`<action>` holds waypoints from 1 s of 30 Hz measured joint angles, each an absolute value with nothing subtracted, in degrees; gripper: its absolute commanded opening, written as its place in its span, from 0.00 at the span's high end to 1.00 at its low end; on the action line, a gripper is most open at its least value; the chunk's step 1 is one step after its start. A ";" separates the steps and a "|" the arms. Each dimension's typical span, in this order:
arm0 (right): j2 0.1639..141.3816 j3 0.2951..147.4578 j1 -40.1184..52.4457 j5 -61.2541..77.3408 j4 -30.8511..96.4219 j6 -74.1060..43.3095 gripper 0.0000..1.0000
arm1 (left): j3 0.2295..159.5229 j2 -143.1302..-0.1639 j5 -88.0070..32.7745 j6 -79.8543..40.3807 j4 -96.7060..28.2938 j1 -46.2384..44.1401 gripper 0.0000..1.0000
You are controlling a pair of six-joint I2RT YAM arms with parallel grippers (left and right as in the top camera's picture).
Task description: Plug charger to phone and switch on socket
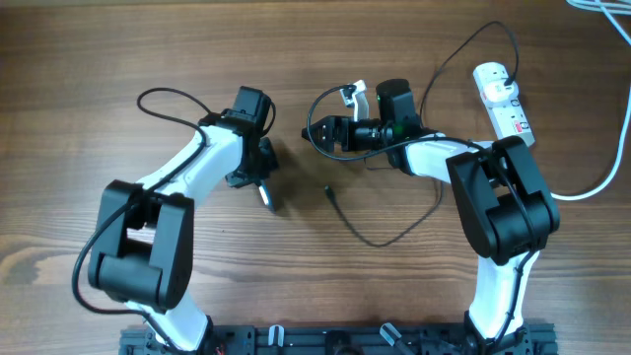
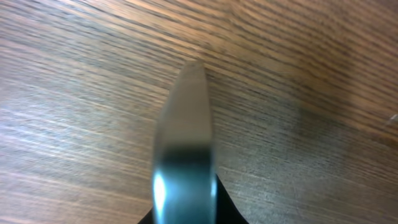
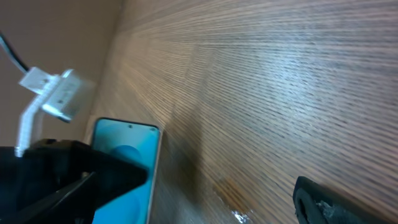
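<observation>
My left gripper (image 1: 264,182) is shut on the phone (image 1: 268,197), holding it on edge just over the table. The left wrist view shows the phone (image 2: 186,143) edge-on as a blurred grey-teal slab between the dark jaws. Its turquoise face (image 3: 124,168) shows at the lower left of the right wrist view. My right gripper (image 1: 317,133) stands open to the right of the phone, with nothing between its fingers (image 3: 74,180). The charger (image 1: 394,237) is a thin black cable looping from the socket (image 1: 505,102). Its dark tip (image 1: 328,190) lies loose on the wood between the arms.
The socket's thick white cord (image 1: 601,177) runs off along the right edge. A small white camera mount (image 1: 352,94) sits by the right wrist. Both arm bases stand at the front edge on the wooden table (image 1: 118,59).
</observation>
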State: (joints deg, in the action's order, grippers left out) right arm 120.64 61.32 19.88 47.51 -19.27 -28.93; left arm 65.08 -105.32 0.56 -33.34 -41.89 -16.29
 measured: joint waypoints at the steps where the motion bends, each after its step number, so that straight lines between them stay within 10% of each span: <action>1: 120.64 61.32 19.51 47.53 -18.52 -29.32 0.26 | 65.08 -104.36 0.56 -33.58 -42.19 -15.86 0.96; 10: 112.86 61.21 15.94 45.54 -0.30 -23.62 0.46 | 64.82 -90.50 -13.76 -29.36 -37.06 -13.39 0.96; 18: 96.62 64.82 20.05 27.49 32.75 -8.45 0.39 | 64.82 -91.07 -33.76 -28.56 -31.81 -5.13 0.96; 30: 101.62 64.82 35.38 10.72 38.48 0.38 0.42 | 64.82 -102.50 -35.97 -28.14 -26.44 -2.72 0.96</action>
State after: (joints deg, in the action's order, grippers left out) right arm 101.62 64.82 35.38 10.72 38.48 0.38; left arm 64.82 -102.50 -35.97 -28.14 -26.44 -2.72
